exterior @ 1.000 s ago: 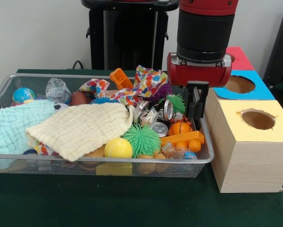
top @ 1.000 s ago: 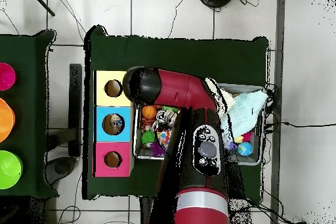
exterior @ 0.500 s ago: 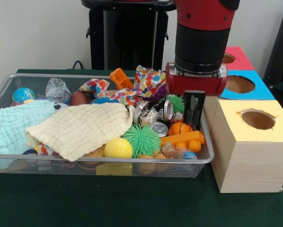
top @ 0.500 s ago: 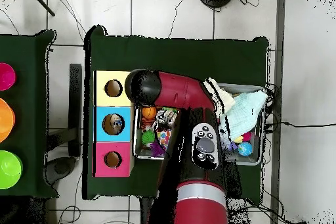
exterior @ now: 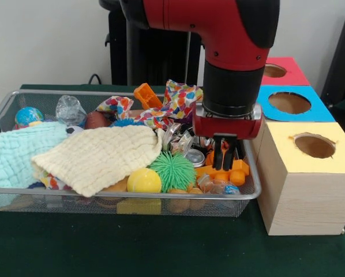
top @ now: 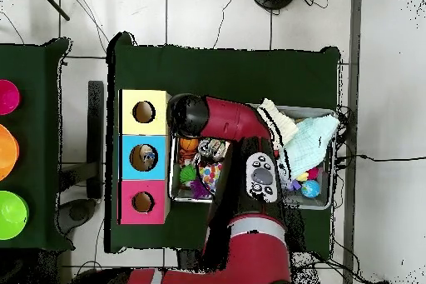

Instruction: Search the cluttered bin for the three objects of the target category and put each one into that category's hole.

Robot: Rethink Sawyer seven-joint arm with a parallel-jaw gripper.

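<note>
The wire mesh bin (exterior: 103, 194) holds a heap of toys and cloths. One wad of clear plastic film (exterior: 70, 109) lies at its back left. Another wad with blue print (exterior: 217, 186) lies at the front right corner. My gripper (exterior: 225, 157) hangs low in the bin's right end, closed, over small orange toys (exterior: 221, 171) and just behind that front wad. It holds nothing. The blue-faced box's hole (exterior: 289, 103) is to the right, behind the yellow box. In the overhead view the blue hole (top: 143, 157) shows something pale inside, and the arm covers the gripper.
A cream cloth (exterior: 100, 156) and a pale blue cloth (exterior: 14, 158) cover the bin's left half. Spiky green balls (exterior: 172, 170), shiny tins (exterior: 194, 157), a yellow ball (exterior: 143, 181) and a patterned cloth (exterior: 172, 104) crowd the gripper. The yellow-faced box (exterior: 305, 173) stands against the bin's right rim.
The gripper has moved left, away from the boxes, and come down into the bin's right end. The arm now leans further over the bin. The bin's contents have not shifted.
</note>
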